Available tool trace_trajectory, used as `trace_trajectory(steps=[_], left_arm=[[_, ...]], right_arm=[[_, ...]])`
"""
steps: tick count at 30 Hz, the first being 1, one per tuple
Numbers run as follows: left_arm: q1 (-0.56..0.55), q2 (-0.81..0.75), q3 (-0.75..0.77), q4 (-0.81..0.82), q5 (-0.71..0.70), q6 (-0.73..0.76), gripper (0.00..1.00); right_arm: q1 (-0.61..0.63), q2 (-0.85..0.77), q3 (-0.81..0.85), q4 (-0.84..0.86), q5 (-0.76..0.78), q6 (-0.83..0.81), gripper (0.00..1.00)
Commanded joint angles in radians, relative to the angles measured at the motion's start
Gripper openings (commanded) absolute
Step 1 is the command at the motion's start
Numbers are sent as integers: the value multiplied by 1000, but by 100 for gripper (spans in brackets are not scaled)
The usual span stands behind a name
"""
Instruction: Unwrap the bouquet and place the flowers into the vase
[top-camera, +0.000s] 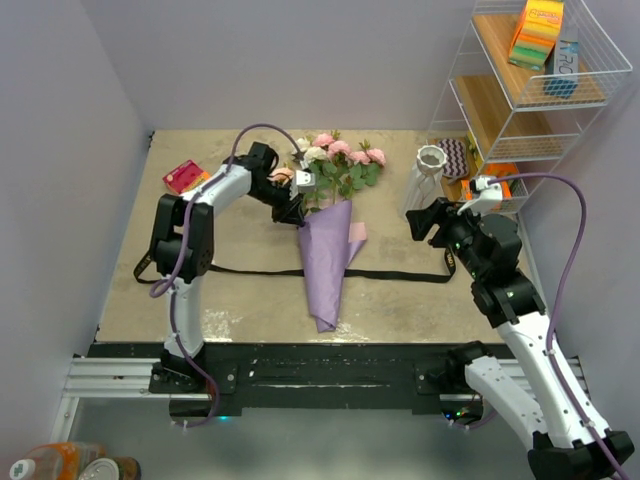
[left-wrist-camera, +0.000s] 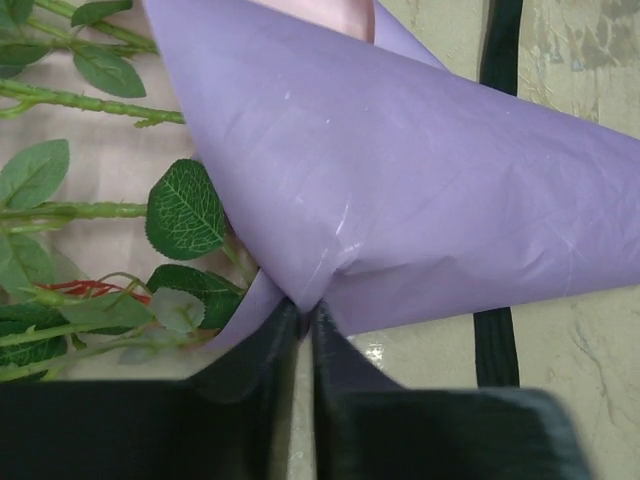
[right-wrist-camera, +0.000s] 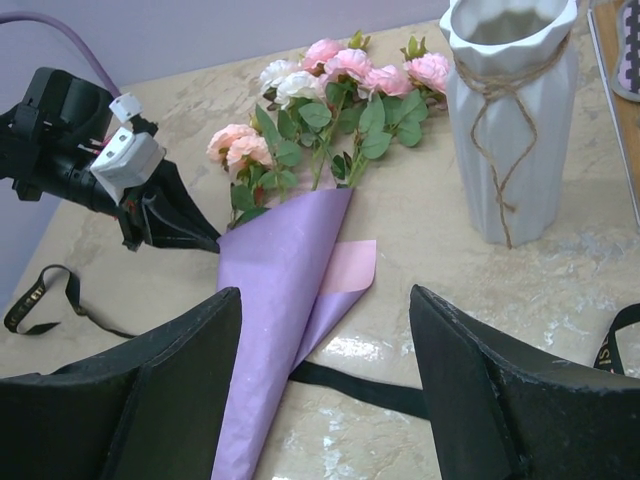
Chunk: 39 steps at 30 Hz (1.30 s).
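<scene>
We see bouquet (top-camera: 328, 240) lying mid-table (top-camera: 200, 290), flower heads toward far wall, cone tip toward arm bases. Left gripper (left-wrist-camera: 305, 320) nearly closed, pinching edge of purple paper (left-wrist-camera: 400, 180). Right gripper (right-wrist-camera: 325, 380) spread wide, holding nothing, near vase (top-camera: 426, 175). Vase upright, right of flowers (top-camera: 340, 160). Black ribbon (top-camera: 400, 274) runs under cone.

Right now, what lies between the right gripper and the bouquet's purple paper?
Only bare table up to the purple paper; the black ribbon runs just on the near side. Top external view shows it.
</scene>
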Motion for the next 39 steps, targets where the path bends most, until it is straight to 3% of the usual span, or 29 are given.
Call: trace_trajectory(steps=[1,10,18,23,25,26,28,29,31,32,35,39], left_arm=[[-21,13,15,-63,4,44,0],[-22,-35,162,-188,-2,19,0],[-56,-227,205,-154,36,-134,0],[-137,-282,182,-80,-33,-263,2],[-182,-287,190,-47,-51,-336,16],[-199,-291,197,-42,-80,-361,31],[-225,-297,191,-19,-120,-389,48],[-225,-300,185,-10,-130,-410,66],[-223,-308,150,6,-183,-419,68],[-220,-313,132,12,-196,-416,84],[-173,-343,43,48,-191,-429,86],[-26,-379,-65,133,-168,-465,88]], right_arm=[[-5,7,11,55,-23,16,71],[-5,-9,12,57,-35,24,70],[-3,-34,16,48,-47,30,70],[-5,-63,0,35,-41,38,71],[-3,-74,-4,26,-35,38,73],[-5,-75,-4,20,-30,38,75],[-3,-78,-3,6,-16,38,80],[-5,-77,2,3,-13,35,82],[-3,-83,5,-6,-9,28,84],[-5,-85,5,-6,-9,28,84],[-3,-86,3,-5,-13,25,84],[-3,-83,-4,2,-18,21,84]])
